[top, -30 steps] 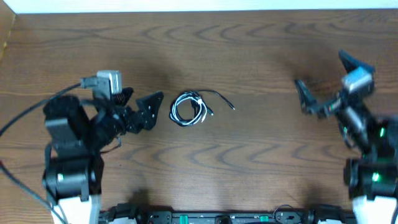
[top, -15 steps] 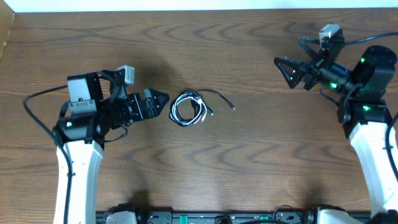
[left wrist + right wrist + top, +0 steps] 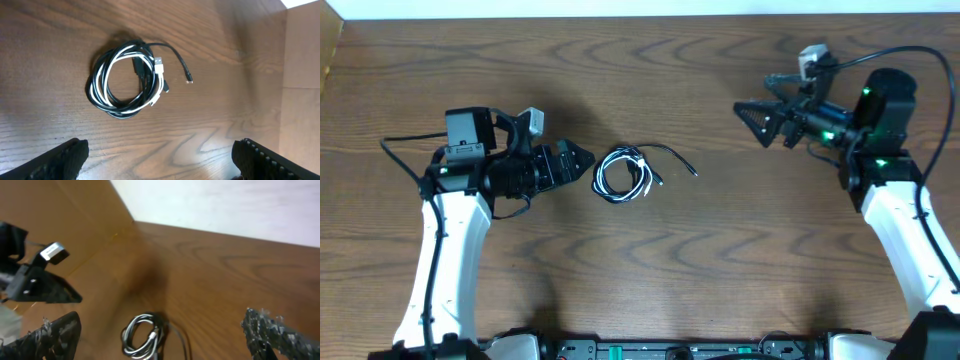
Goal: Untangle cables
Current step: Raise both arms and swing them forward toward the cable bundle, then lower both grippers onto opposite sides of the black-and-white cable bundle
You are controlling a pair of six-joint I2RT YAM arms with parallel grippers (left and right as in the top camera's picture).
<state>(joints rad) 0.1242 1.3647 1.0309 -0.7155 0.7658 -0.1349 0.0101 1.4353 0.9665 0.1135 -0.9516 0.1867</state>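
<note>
Shifted left since the last frame: right gripper point(image 3: 752, 120), fingers point(image 3: 272, 332) spread wide, holding nothing, well apart from cables point(image 3: 625, 172). Left gripper point(image 3: 578, 162) fingers point(image 3: 60, 160) also apart, empty, just beside them. Black and white cords coiled together mid table point(image 3: 720, 260), black end trailing right.

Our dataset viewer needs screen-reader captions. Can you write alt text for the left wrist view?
Black and white cables, coiled together in one loop, lie on a wooden table, a black tail with a small plug trailing right. The open left gripper hovers apart from them, its two dark fingertips showing in the bottom corners.
</note>
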